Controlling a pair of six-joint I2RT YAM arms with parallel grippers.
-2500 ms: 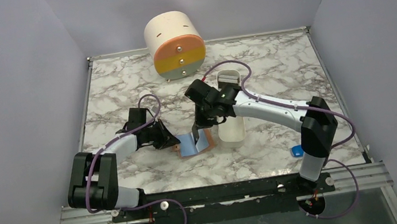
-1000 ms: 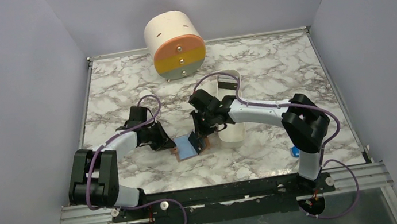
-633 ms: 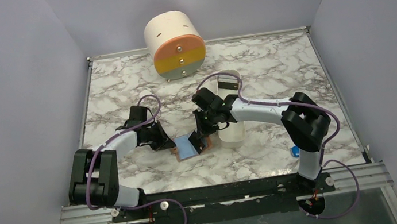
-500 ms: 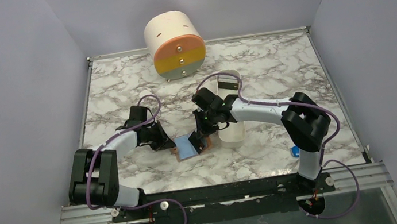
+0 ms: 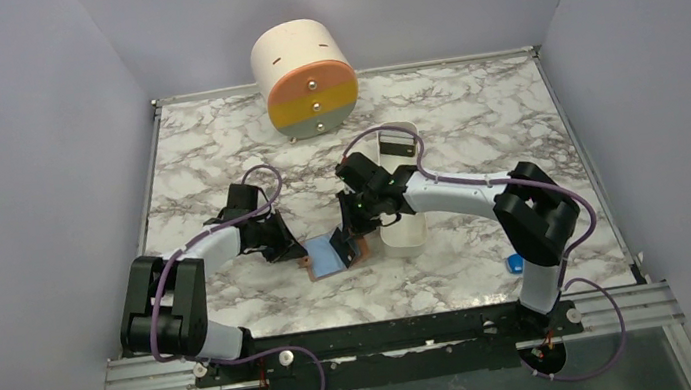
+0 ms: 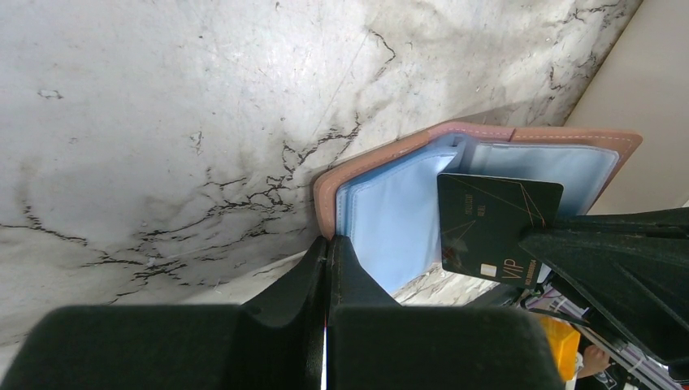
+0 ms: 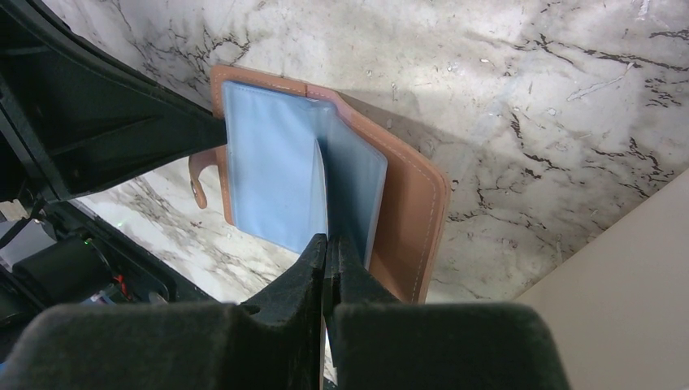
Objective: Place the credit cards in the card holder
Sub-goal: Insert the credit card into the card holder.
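gripping black card [image 6: 497, 227], card holder [image 6: 325, 191] open

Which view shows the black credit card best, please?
The left wrist view: the black credit card faces the camera, gold print showing, against the card holder's blue sleeves. The right wrist view shows none of its face; the top view only a dark sliver.

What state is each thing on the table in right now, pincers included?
card holder: open, blue sleeves up
black credit card: gripped, leading edge at the blue sleeves
right pincer: shut on the black credit card
left pincer: shut, tip at the card holder's edge
round drawer unit: all three drawers shut
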